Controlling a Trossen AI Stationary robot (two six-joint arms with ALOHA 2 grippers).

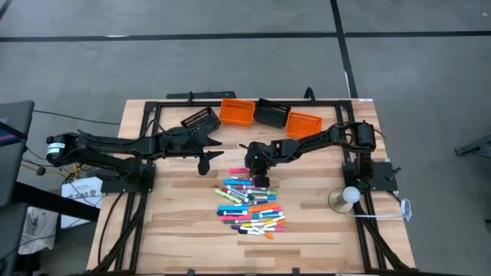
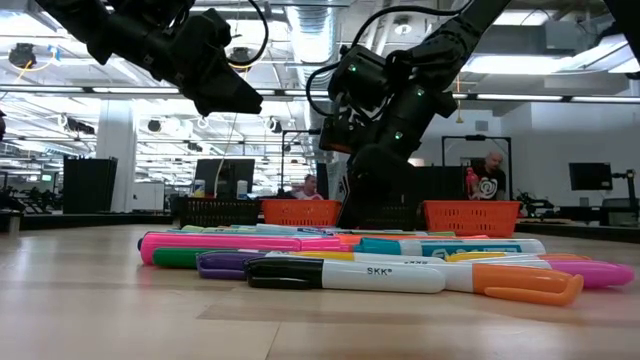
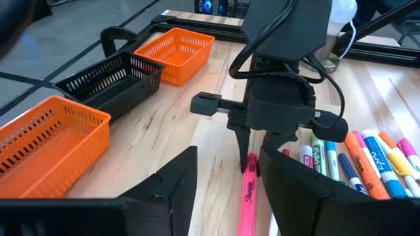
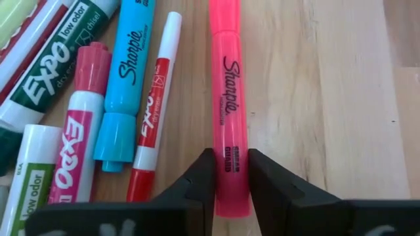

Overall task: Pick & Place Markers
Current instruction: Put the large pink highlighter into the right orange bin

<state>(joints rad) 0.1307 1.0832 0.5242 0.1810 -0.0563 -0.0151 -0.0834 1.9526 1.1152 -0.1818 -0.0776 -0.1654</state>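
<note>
- Markers (image 1: 252,207) are being seen lying in a loose heap on the wooden table (image 1: 176,230), at its middle and toward the near edge; in the low view a black-and-white one (image 2: 345,275) and an orange-capped one (image 2: 525,285) are lying nearest.
- At the far edge of the heap, a pink Sharpie highlighter (image 4: 228,98) is being pinched flat against the table by the right gripper (image 4: 230,174), whose fingers (image 4: 200,177) are being pressed against both sides of its barrel.
- Beside it, a thin red-and-white marker (image 4: 154,105), a light blue Sharpie (image 4: 128,78) and a pink Expo marker (image 4: 82,124) are being left untouched.
- The left gripper (image 1: 205,159) is being held above the table left of the heap, its fingers (image 3: 174,190) parted and holding nothing.
- Farthest off, two orange bins (image 1: 236,112) and two black bins (image 1: 270,113) are being seen along the far edge.
</note>
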